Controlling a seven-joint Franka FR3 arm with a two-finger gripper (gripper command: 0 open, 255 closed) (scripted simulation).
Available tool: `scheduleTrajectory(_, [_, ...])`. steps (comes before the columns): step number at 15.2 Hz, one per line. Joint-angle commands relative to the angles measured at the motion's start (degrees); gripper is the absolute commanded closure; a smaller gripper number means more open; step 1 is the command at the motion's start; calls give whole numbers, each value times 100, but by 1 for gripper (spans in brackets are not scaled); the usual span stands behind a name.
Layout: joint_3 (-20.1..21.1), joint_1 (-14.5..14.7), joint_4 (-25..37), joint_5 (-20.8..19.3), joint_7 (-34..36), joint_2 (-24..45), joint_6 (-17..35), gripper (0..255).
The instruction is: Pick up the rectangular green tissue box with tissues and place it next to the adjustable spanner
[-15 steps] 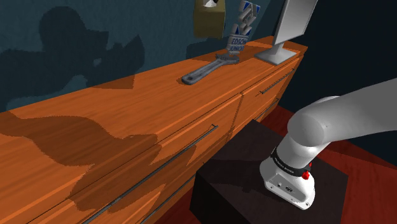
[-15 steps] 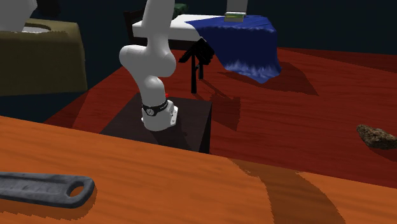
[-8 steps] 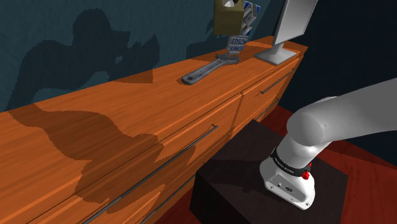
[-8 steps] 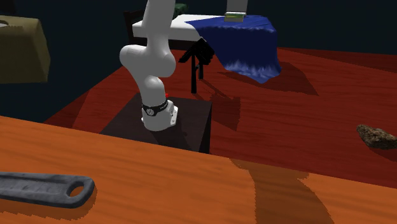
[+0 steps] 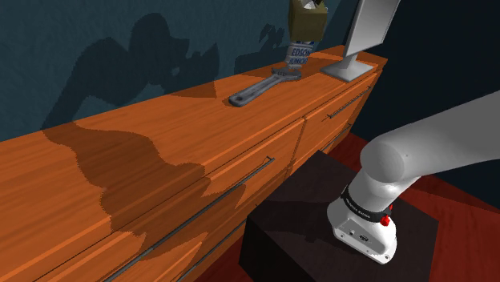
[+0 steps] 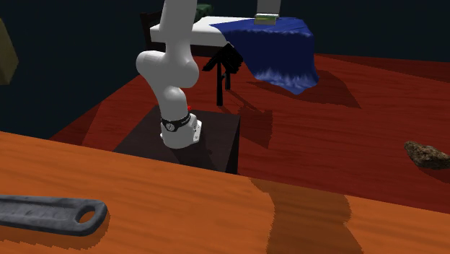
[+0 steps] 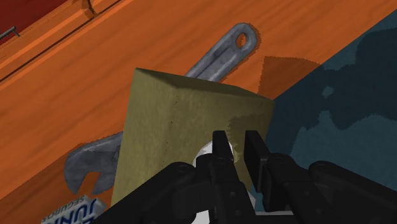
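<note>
Tool (image 7: 236,137) clamped on the olive-green rectangular tissue box (image 7: 172,127), held aloft over the orange wooden bench (image 7: 127,57). Box hides the middle of the grey adjustable spanner (image 7: 224,56); shoulder view's top edge cuts the box off.

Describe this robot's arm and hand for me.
The arm is smooth, white and tubular with rounded joints. A black band with small pale markings rings it near the base, beside a small red spot. The gripper is all black and blocky, ending in two short flat fingers.
</note>
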Motion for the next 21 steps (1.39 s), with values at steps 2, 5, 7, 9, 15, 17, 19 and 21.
scheduleTrajectory(2, [-411,-74,277,-78,-452,241,-167,255])
scheduleTrajectory(5, [-784,-128,593,-112,-861,541,-305,255])
scheduleTrajectory(7, [-1039,-160,841,-111,-1138,773,-406,255])
scheduleTrajectory(9, [-1301,-190,1121,-86,-1421,1034,-518,255])
scheduleTrajectory(15, [-1869,-291,1608,44,-2097,1631,-650,255])
scheduleTrajectory(17, [-1843,-302,1368,10,-2125,1548,-488,255])
scheduleTrajectory(19, [-1821,-313,1137,-19,-2155,1473,-329,255])
scheduleTrajectory(21, [-1802,-325,915,-44,-2186,1404,-173,255])
